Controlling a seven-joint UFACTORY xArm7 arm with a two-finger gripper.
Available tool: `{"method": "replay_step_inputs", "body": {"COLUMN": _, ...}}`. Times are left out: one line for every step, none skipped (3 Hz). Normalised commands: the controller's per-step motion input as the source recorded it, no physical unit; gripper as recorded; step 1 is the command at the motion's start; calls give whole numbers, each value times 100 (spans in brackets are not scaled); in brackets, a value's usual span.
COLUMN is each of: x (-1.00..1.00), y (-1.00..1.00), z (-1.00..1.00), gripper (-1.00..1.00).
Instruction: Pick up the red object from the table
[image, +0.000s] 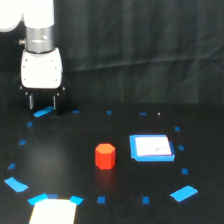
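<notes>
While the red object stands upright near the middle of the table, the gripper hangs far away at about ten o'clock. Its two dark fingers look wide apart with nothing between them, though the picture is too fuzzy to be sure. A flat white square lies just beside the block at three o'clock. If the arm comes down off-centre, a finger could knock the block over or bump that square.
</notes>
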Motion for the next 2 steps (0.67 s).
{"method": "replay_step_inputs", "body": {"x": 93, "y": -100, "z": -12, "gripper": 95}}
{"method": "replay_step_inputs", "body": {"x": 73, "y": -99, "z": -12, "gripper": 100}}
